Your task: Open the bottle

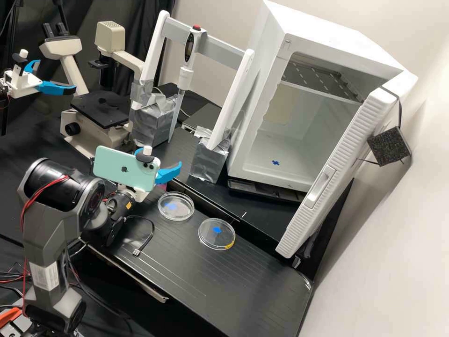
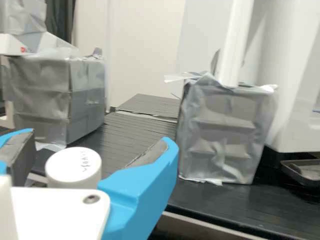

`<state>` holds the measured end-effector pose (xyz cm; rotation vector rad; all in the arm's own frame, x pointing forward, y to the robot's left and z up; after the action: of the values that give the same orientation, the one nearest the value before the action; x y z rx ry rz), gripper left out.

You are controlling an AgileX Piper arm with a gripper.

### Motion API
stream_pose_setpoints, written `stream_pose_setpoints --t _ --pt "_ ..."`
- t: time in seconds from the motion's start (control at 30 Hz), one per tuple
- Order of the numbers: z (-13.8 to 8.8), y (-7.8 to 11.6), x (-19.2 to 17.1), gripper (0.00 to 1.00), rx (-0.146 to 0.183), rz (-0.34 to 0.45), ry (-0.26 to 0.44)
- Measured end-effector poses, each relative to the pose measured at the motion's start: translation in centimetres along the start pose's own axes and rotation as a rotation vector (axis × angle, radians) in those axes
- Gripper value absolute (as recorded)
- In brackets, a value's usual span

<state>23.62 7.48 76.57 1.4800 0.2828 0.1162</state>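
My gripper point(image 1: 160, 158) is low over the far-left part of the bench, its blue fingers closed. Below it shows a small pink patch point(image 1: 162, 186), apparently the bottle's body, mostly hidden behind the gripper. From the wrist, the gripper point(image 2: 97, 137) frames a round white cap point(image 2: 73, 165) with handwriting on top. This cap lies between the two fingers, with a visible gap on each side. Below the cap, the bottle is hidden by the gripper's white plate.
Two clear dishes point(image 1: 176, 206) point(image 1: 216, 234) lie on the bench near the gripper. Beyond are silver-wrapped blocks point(image 1: 209, 161) holding white posts, a pipette point(image 1: 185, 79), a microscope point(image 1: 100, 110) and an open white incubator point(image 1: 257, 159). A phone point(image 1: 124, 169) is mounted on the arm's wrist.
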Motion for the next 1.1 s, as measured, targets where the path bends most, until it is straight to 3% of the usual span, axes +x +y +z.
stream_pose_setpoints --t 0.13,1.1 --pt "-0.14 -0.33 0.03 0.0 -0.021 -0.014 0.006" --pt "-0.16 -0.42 0.03 0.0 -0.019 -0.016 0.006"
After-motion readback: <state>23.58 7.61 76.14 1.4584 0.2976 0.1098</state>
